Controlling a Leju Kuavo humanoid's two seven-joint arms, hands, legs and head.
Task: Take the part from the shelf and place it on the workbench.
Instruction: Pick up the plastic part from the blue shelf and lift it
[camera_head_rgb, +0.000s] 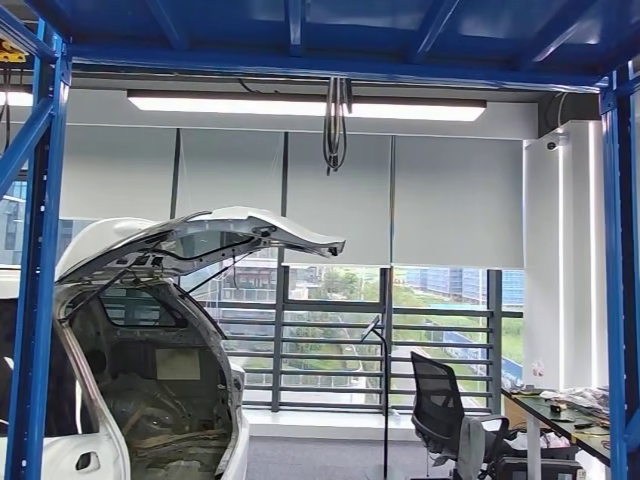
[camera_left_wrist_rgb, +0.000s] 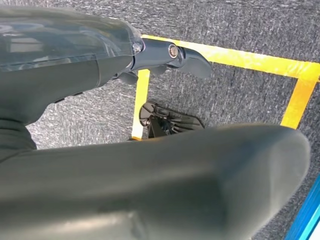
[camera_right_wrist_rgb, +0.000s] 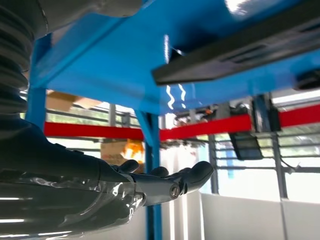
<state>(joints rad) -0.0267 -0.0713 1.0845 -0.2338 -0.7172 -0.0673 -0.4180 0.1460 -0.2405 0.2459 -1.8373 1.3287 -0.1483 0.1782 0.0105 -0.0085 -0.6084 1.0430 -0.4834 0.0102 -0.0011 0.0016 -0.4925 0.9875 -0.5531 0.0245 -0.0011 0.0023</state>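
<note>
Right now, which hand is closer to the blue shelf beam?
Right. The right hand is raised just beneath the blue shelf beam, while the left hand hangs low over the grey floor's yellow tape.

one car (camera_head_rgb: 151, 340), one office chair (camera_head_rgb: 438, 405)

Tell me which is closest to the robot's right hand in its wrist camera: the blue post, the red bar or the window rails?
1. Blue post, right behind the right hand.
2. Red bar, crossing behind the post.
3. Window rails, farthest back, beyond the bar.
</note>
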